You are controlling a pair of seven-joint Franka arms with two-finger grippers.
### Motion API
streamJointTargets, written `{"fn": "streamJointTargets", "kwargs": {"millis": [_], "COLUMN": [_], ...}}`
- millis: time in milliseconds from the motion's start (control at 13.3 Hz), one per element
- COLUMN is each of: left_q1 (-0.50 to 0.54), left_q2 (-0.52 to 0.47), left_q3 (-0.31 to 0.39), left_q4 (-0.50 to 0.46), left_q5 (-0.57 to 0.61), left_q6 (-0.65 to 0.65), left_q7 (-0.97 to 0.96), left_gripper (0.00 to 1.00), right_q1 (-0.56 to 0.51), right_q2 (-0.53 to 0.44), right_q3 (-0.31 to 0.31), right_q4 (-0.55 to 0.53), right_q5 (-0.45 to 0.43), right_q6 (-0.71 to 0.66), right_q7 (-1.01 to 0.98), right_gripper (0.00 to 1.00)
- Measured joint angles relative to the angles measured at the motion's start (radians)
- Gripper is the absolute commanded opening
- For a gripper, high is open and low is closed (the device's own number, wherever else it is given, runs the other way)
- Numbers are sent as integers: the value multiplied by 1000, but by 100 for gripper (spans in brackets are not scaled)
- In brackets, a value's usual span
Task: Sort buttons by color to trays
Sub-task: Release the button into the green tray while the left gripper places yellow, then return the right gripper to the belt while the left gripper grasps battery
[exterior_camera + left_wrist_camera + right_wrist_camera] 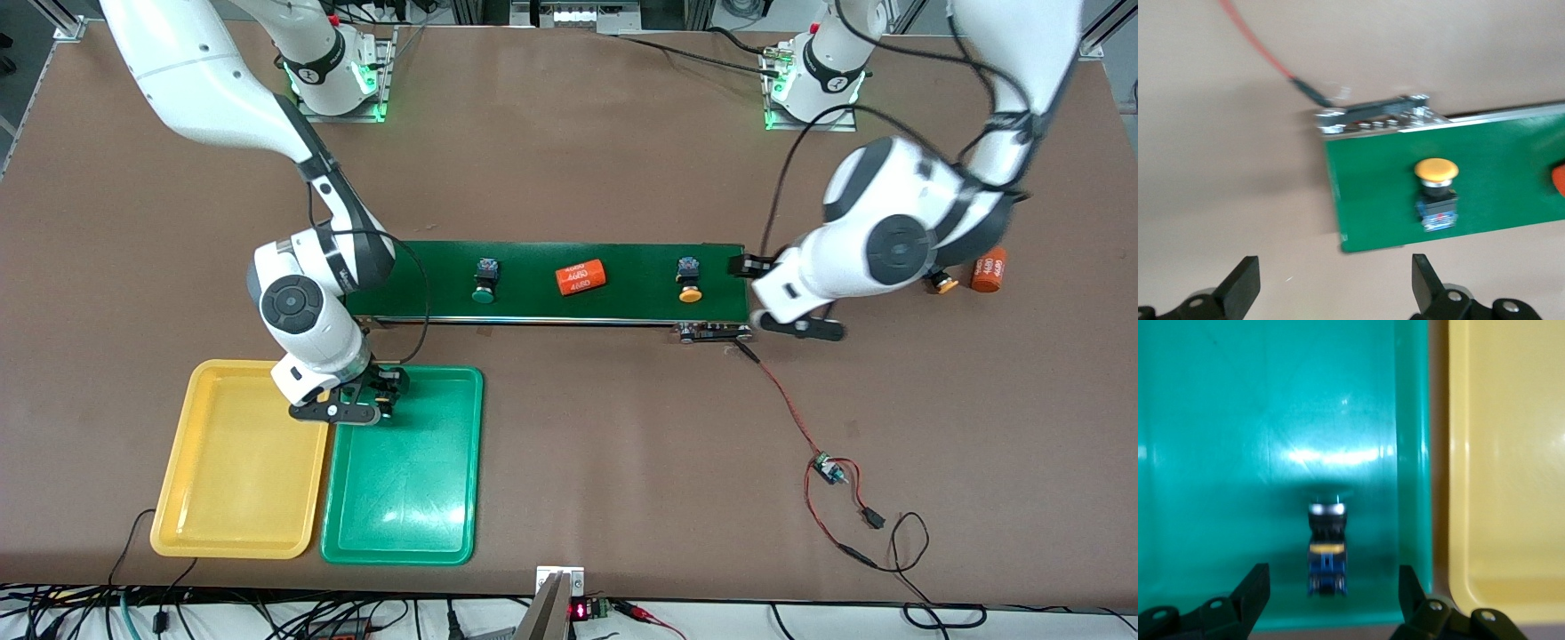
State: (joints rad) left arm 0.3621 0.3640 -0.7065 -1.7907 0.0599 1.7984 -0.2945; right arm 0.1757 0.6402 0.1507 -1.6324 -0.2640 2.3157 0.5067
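A button with a blue-and-black body lies in the green tray, its cap blending with the tray's colour. My right gripper hangs open just above it, touching nothing; in the front view this gripper hides part of the button. The yellow tray lies beside the green tray. On the belt stand a green-capped button and a yellow-capped button. My left gripper is open over bare table off the belt's end, near that yellow-capped button. Another yellow-capped button peeks out past the left arm.
The dark-green conveyor belt carries an orange "4680" cylinder; a second cylinder lies on the table at the left arm's end. A red wire runs from the belt's end to a small board, nearer the front camera.
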Motion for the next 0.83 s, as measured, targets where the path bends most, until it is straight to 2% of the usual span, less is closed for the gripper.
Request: {"fn": "streamJointTargets", "kwargs": {"millis": [151, 302, 679, 830], "left_q1": [23, 36, 83, 85], "left_q2": [-22, -19, 14, 24], "left_q3": [87, 208, 450, 521], "left_q4": [10, 8, -1, -3], "left_q5": [1, 1, 9, 83], "left_q6": [-33, -46, -50, -50], "left_q7": [1, 31, 386, 474], "left_gripper": [100, 100, 100, 100], "right_q1": [10, 26, 26, 16], "right_q2": [-57, -113, -253, -300], "right_q3": [16, 19, 18, 21], "right_q4": [0, 0, -11, -49], "right_q5": [62, 125, 208, 226], "right_q6": [-105, -205, -389, -399], "right_q7": [2, 3, 4, 4], "right_gripper": [87, 87, 87, 88]}}
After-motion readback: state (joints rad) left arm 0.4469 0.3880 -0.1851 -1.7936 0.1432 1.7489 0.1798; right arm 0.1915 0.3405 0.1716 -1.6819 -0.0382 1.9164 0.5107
